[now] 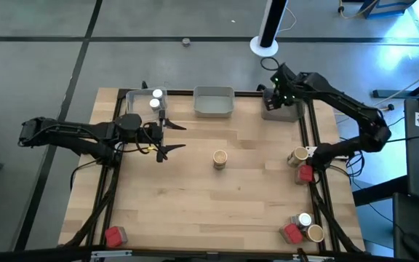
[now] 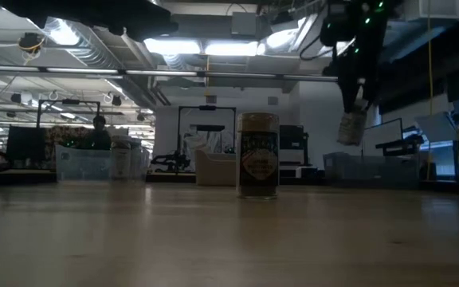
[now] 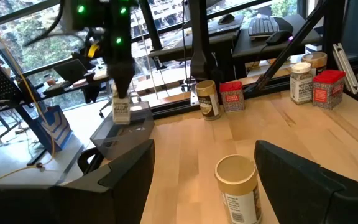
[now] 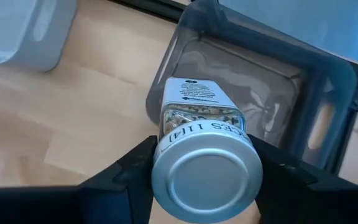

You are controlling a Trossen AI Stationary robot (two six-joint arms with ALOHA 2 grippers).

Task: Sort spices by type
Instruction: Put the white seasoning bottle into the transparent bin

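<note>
My right gripper (image 1: 277, 93) hangs over the dark grey tray (image 1: 291, 113) at the table's far right, shut on a white-capped jar (image 4: 197, 112). The left wrist view shows that jar (image 3: 122, 111) above the tray (image 3: 120, 134). My left gripper (image 1: 174, 137) stands open and level at the table's left, with nothing between its fingers. A tan-brown jar (image 1: 220, 159) stands upright on its base at mid-table, some way ahead of it. Two white-capped jars (image 1: 155, 99) stand in the far left tray (image 1: 133, 97). My right gripper pinches the jar at its capped end (image 4: 160, 163), one finger on each side of the cap. The fingers come from above, pointing steeply down. The jar hangs below them (image 2: 351, 126), cap up, lifted clear above the dark tray.
A pale tray (image 1: 214, 110) sits at the far middle. By the right edge are a tan jar (image 1: 297, 156) and a red packet (image 1: 305, 173). At the near right are a white-capped jar (image 1: 304, 219), a red packet (image 1: 291, 233) and a tan jar (image 1: 315, 233). One red packet (image 1: 113, 235) lies near left.
</note>
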